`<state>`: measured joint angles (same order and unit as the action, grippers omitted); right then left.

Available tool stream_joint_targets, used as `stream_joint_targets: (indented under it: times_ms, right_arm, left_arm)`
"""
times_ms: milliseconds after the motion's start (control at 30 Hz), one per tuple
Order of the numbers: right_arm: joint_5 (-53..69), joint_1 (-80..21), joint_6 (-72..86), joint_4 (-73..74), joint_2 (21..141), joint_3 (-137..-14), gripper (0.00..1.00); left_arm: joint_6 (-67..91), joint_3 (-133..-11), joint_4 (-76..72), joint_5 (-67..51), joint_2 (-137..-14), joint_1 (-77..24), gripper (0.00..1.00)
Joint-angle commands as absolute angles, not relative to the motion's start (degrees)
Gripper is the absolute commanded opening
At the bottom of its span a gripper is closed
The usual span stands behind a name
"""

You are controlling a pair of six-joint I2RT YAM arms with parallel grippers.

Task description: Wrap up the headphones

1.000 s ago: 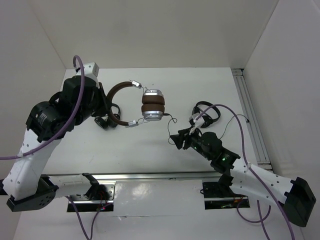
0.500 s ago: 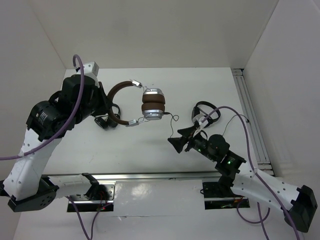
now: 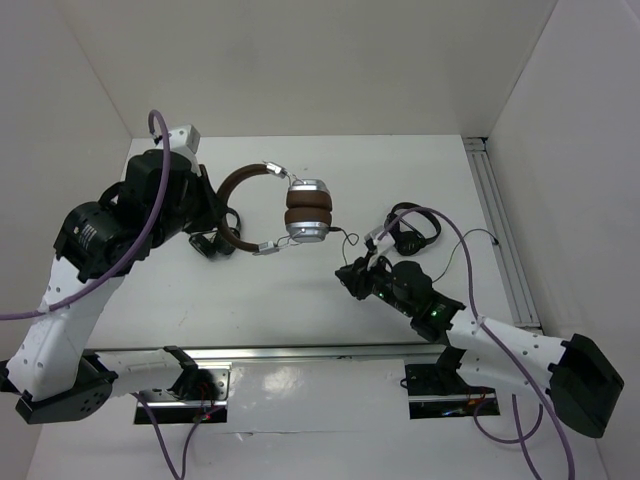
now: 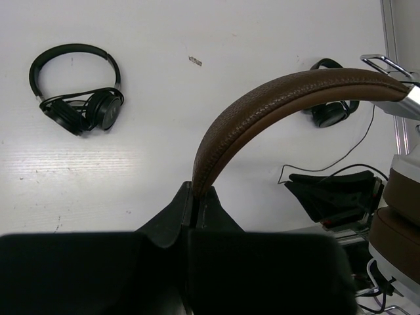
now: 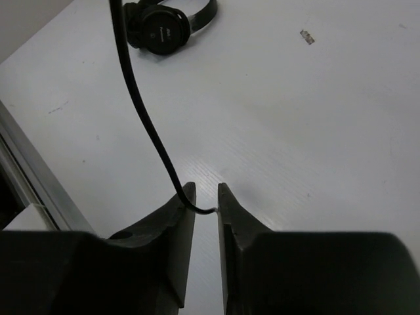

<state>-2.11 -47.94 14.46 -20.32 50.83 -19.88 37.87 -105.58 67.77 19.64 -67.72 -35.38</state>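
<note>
We note the headphones point(image 3: 300, 210) held above the white table point(image 3: 300, 290), grained brown leather headband point(image 4: 262, 98) clamped in the left gripper point(image 4: 195, 193), silver cups point(image 3: 306, 232) pad to pad, thin black cable point(image 5: 147, 125) dropping between the right gripper's point(image 5: 205, 197) barely parted fingers.

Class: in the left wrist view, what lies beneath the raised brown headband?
Bare white table, a thin black cable and small black headphones, whose band the headband partly covers.
</note>
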Motion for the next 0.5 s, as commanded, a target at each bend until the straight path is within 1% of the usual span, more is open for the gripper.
stream_joint_targets:
  times_ms: [0,67,100,133,200,333,467]
  right_arm:
    - [-1.6,-47.7,13.8,-27.9,53.5,-21.0,0.25]
    - [-1.6,-47.7,13.8,-29.2,55.4,-21.0,0.18]
    - [-2.2,-47.7,14.5,-29.2,55.9,-21.0,0.05]
    - [-2.2,-47.7,14.5,-29.2,55.9,-21.5,0.0]
    - [-2.8,-47.7,15.1,-28.0,55.9,-21.5,0.0]
    - [-8.3,-47.7,16.3,-24.4,47.8,-18.6,0.0]
    - [-16.5,-47.7,20.1,-14.4,34.4,-18.5,0.0]
  left_arm:
    - [39.2,-105.6,62.8,19.1,-66.1,-35.1,0.0]
    - [39.2,-105.0,62.2,19.1,-66.1,-35.1,0.0]
    - [39.2,-105.0,62.2,19.1,-66.1,-35.1,0.0]
    - [39.2,-104.4,62.2,19.6,-66.1,-35.1,0.0]
    - [39.2,-104.4,62.2,20.3,-66.1,-35.1,0.0]
    - [39.2,-103.3,62.2,22.6,-66.1,-35.1,0.0]
    - [39.2,-101.3,62.2,23.9,-66.1,-34.5,0.0]
